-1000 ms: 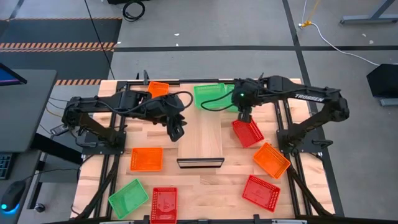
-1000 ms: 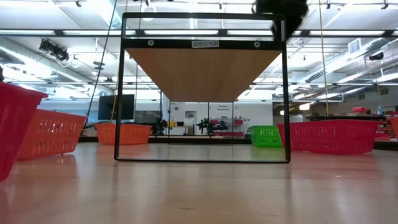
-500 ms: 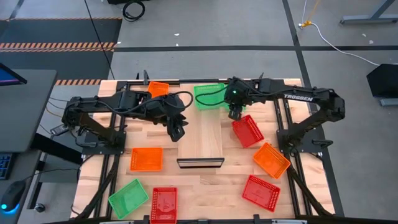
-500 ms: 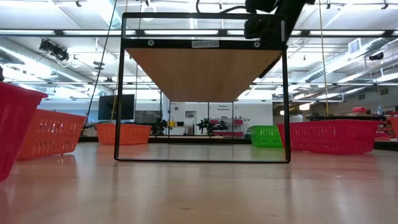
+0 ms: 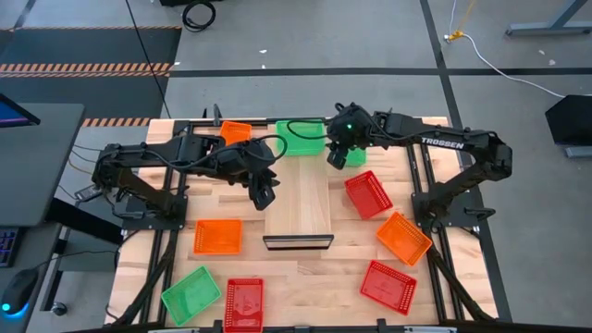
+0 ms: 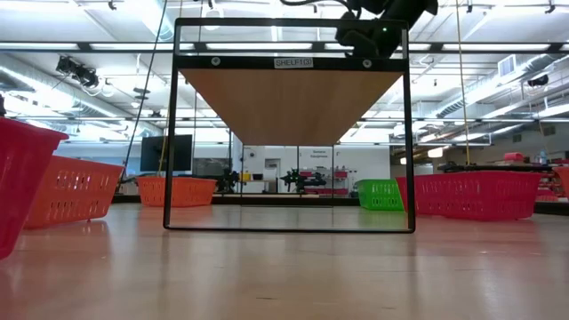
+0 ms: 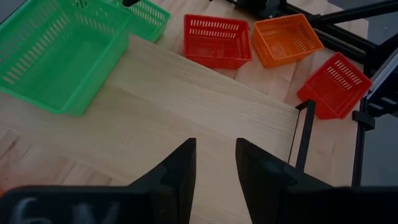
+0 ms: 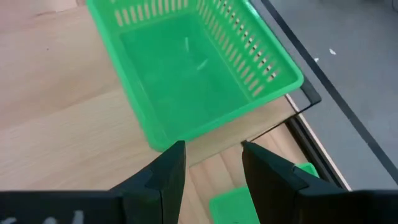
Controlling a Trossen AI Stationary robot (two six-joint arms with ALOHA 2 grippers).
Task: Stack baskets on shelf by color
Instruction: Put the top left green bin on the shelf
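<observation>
The shelf (image 5: pixel 298 211) is a pale board on a black frame at mid-table. One green basket (image 8: pixel 199 68) (image 5: pixel 298 137) rests by its base on the shelf's far end. A second green basket (image 8: pixel 236 208) (image 5: pixel 357 155) lies on the table below it. My right gripper (image 8: pixel 212 165) (image 5: pixel 337 155) hovers open over the shelf's far right corner, its fingers beside the shelf basket's corner. My left gripper (image 7: pixel 214 177) (image 5: pixel 265 195) waits open at the shelf's left edge. The other baskets lie scattered on the table. My right gripper's open fingers (image 8: pixel 174 162) come from above at the rim corner (image 8: pixel 163 144) of the green basket on the shelf. I cannot tell whether they touch it.
Around the shelf lie red baskets (image 5: pixel 368 194) (image 5: pixel 388 287) (image 5: pixel 243 303), orange baskets (image 5: pixel 403 238) (image 5: pixel 218 236) (image 5: pixel 234 131) and a green basket (image 5: pixel 191 294). The shelf's near half is bare wood. The shelf's black frame posts (image 6: pixel 409 142) stand at its corners.
My right gripper has moved from above the red basket toward the table's far left, up over the shelf's far right corner. The green basket on the shelf now stands a little farther toward the table's left, away from the second green basket.
</observation>
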